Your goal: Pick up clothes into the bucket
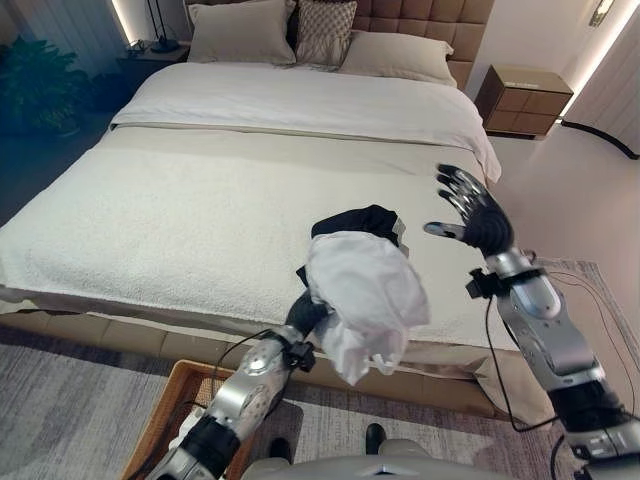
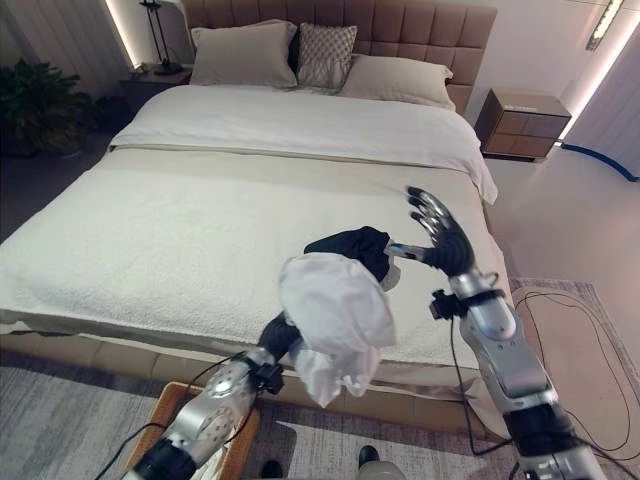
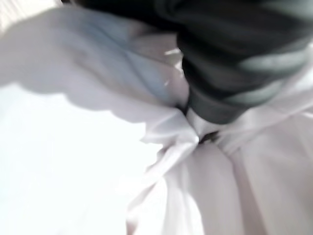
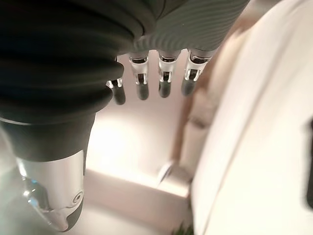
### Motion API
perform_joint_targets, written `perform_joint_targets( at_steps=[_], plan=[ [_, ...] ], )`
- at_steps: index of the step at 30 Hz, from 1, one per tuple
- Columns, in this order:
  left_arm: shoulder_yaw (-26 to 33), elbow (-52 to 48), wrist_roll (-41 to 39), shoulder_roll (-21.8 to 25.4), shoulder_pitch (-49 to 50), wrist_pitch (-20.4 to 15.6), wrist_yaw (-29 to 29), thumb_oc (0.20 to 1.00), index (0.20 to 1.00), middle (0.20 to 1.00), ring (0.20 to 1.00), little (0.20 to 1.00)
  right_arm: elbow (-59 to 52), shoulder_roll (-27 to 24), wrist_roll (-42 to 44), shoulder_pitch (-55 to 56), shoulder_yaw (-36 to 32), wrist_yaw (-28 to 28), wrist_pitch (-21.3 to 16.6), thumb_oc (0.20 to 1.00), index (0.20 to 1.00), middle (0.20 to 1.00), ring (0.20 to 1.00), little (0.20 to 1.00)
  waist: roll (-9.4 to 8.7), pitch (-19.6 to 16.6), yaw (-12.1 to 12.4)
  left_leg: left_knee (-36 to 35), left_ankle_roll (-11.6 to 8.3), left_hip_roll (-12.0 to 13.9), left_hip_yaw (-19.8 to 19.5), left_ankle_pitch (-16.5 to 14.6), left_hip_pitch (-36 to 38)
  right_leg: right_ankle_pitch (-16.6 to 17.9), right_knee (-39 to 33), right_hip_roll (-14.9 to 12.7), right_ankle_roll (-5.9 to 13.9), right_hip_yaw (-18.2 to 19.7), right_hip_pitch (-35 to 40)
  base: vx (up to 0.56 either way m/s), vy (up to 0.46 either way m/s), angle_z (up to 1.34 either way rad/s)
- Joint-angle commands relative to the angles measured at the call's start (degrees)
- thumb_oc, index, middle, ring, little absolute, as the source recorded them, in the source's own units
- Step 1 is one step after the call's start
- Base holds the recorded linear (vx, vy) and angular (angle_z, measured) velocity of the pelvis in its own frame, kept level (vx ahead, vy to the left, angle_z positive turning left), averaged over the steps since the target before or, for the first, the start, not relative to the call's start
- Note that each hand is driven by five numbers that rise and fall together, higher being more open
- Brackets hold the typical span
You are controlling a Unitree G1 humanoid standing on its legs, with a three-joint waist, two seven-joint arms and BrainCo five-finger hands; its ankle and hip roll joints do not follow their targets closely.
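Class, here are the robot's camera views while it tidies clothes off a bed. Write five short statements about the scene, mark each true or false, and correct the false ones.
1. The left hand is lifting a white garment. True; the cloth hangs bunched from it above the bed's edge.
2. The right hand grips a dark garment. False; its fingers are straight and it holds nothing.
3. A dark garment lies on the bed just behind the white one. True.
4. The wicker bucket stands on the bed. False; it sits on the rug at the foot of the bed, below the left arm.
5. The white garment is already in the bucket. False; it hangs in the air.
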Motion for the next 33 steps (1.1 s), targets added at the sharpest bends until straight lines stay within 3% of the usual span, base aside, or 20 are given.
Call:
perform_joint_targets(
  at_steps=[1,5,6,8,10,12,16,24,31,33],
  plan=[
    [6.3,-6.35,-3.59,1.09,1.91,-3.19,-2.67,0.2,0.2,0.2,0.2,0.2,0.51,2.17,-4.71,0.61,-4.6,-1.43,-2.79,1.0,1.0,1.0,1.0,1.0,-2.95,0.16,1.65,5.9,1.3,-2.53,-1.21,-5.55,-3.64,-4.68,4.64,-2.07,1.91,-1.71,0.03,-0.04,0.008,0.06],
    [12.64,-8.74,-5.02,2.04,7.98,-3.45,-3.26,0.2,0.2,0.2,0.2,0.2,5.2,4.11,-8.9,3.08,-6.82,-2.92,-2.16,1.0,1.0,1.0,1.0,1.0,-3.05,1.2,2.45,6.45,1.43,-2.81,-1.67,-5.39,-5.11,-4.31,4.75,-2.29,1.96,-2.11,-1.11,-0.07,0.007,0.07],
    [16.94,-10.3,-5.68,2.71,11.27,-4.14,-3.0,0.2,0.2,0.2,0.2,0.2,9.52,5.13,-11.43,4.13,-7.89,-4.38,-1.94,1.0,1.0,1.0,1.0,1.0,-3.03,2.51,3.19,7.14,1.5,-3.01,-1.97,-5.18,-6.48,-3.98,4.85,-2.36,2.01,-2.25,-2.1,-0.1,0.012,0.08],
    [18.59,-10.96,-5.97,2.75,12.29,-4.35,-2.92,0.2,0.2,0.2,0.2,0.2,10.99,5.63,-12.21,4.21,-8.08,-4.54,-2.04,1.0,1.0,1.0,1.0,1.0,-3.01,2.87,3.4,7.68,1.52,-3.06,-2.07,-5.16,-7.23,-3.93,5.07,-2.42,2.01,-2.24,-2.67,-0.08,0.015,0.11],
    [24.56,-10.15,-5.32,2.46,14.44,-6.48,-0.59,0.2,0.2,0.2,0.2,0.2,19.34,7.55,-14.25,4.7,-8.96,-7.92,-2.21,1.0,1.0,1.0,1.0,1.0,-2.81,5.07,4.43,9.35,1.57,-3.35,-2.67,-4.91,-9.65,-3.59,6.02,-2.66,2.01,-2.46,-4.7,-0.12,0.04,0.13],
    [25.87,-9.71,-5.15,2.39,14.6,-6.86,0.06,0.2,0.2,0.2,0.2,0.2,21.4,7.78,-14.6,4.67,-8.98,-8.33,-2.17,1.0,1.0,1.0,1.0,1.0,-2.75,5.71,4.57,10.13,1.59,-3.48,-2.84,-4.92,-10.67,-3.53,6.5,-2.78,1.98,-2.5,-5.49,-0.1,0.036,0.1],
    [31.32,-3.85,-0.71,1.53,12.6,-9.49,6.92,0.2,0.2,0.2,0.2,0.2,31.39,8.82,-14.63,3.64,-8.52,-11.02,-1.89,1.0,1.0,1.0,1.0,1.0,-2.08,9.62,5.39,12.8,1.64,-4.11,-3.77,-4.57,-15.15,-3.36,9.34,-3.69,1.88,-2.96,-9.52,-0.1,0.052,0.12],
    [31.81,5.58,11.73,4.83,3.95,-12.0,20.51,0.2,0.2,0.2,0.2,0.2,42.97,6.88,-14.71,-3.9,-5.04,-17.73,-2.01,1.0,1.0,1.0,1.0,1.0,-1.9,17.07,6.87,20.14,1.55,-5.09,-5.13,-5.26,-23.99,-4.39,16.17,-5.47,1.37,-4.18,-17.03,-0.08,0.047,0.14],
    [28.34,16.25,18.36,8.77,-8.18,-11.75,30.38,0.2,0.2,0.2,0.2,0.2,45.56,4.25,-12.05,-12.72,-2.37,-22.78,-3.2,1.0,1.0,1.0,1.0,1.0,-2.9,23.12,7.64,29.37,1.91,-5.98,-5.96,-6.97,-34.44,-6.92,25.16,-6.11,0.52,-3.21,-26.95,-0.08,0.032,0.09],
    [27.32,18.06,21.28,10.76,-11.17,-10.82,33.26,0.2,0.2,0.2,0.2,0.2,45.08,3.41,-11.7,-15.23,-1.41,-24.37,-3.62,1.0,1.0,1.0,1.0,1.0,-3.06,23.34,7.63,31.12,1.95,-6.22,-6.09,-7.26,-37.92,-7.53,27.03,-6.2,0.23,-3.22,-30.28,-0.04,0.011,0.08]
  ],
)
